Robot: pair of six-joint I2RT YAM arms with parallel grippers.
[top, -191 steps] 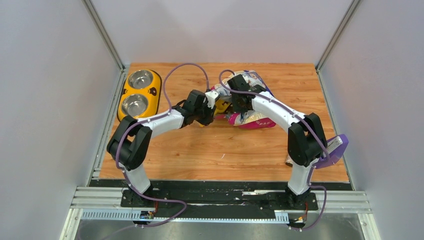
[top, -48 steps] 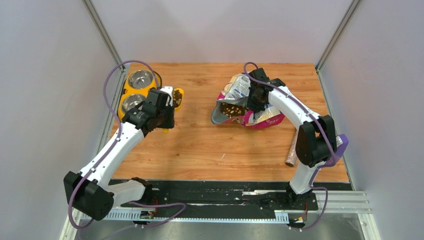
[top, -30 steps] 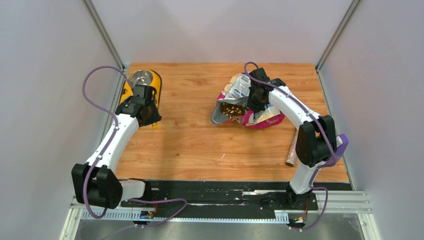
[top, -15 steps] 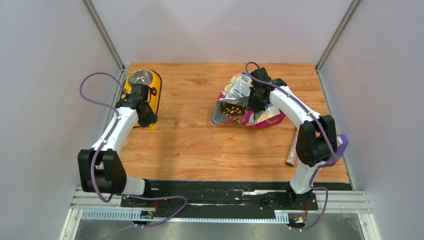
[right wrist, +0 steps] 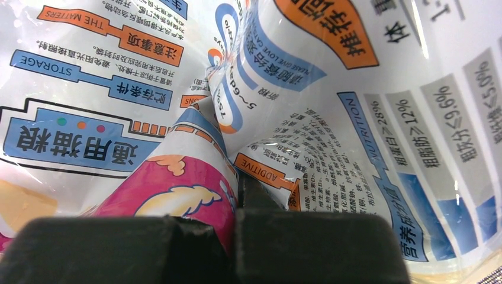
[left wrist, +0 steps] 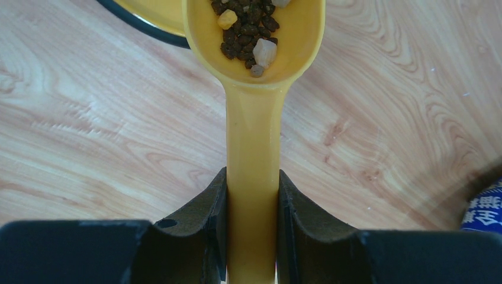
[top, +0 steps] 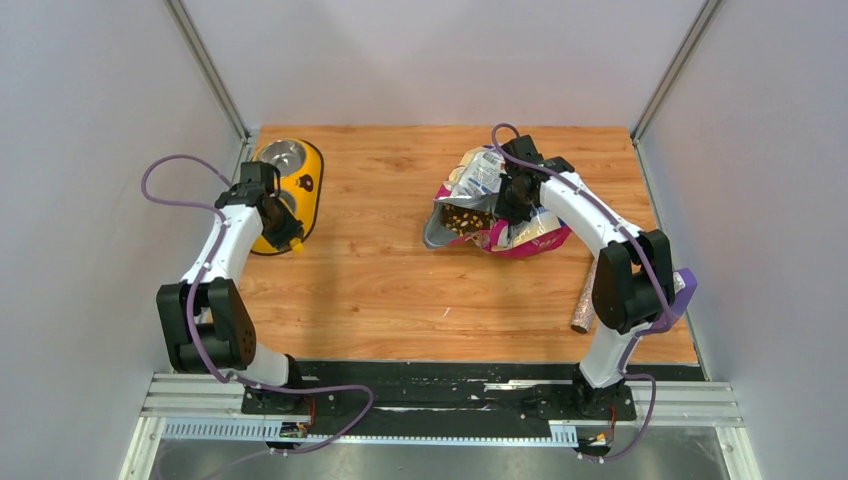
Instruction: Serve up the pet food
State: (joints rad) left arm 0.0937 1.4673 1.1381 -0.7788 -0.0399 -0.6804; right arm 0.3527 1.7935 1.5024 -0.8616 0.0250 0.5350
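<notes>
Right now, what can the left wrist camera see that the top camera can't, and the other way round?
Only the left wrist view: kibble lying in the yellow scoop, its handle pinched by the left gripper. Only the top view: the cat food bag held by the right gripper, the speckled tube, a steel bowl. Both: the yellow feeder's edge and the wooden table.

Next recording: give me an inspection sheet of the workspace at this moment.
Surface: wood-grain table.
Job's things: cat food bag lying open, kibble at its mouth; yellow scoop holds kibble at the yellow feeder edge.
Clutter: speckled tube near right arm.
Grippers: left gripper shut on scoop handle; right gripper shut on bag.
Cables: purple cable looping off each arm.
Surroundings: grey walls, metal frame.
</notes>
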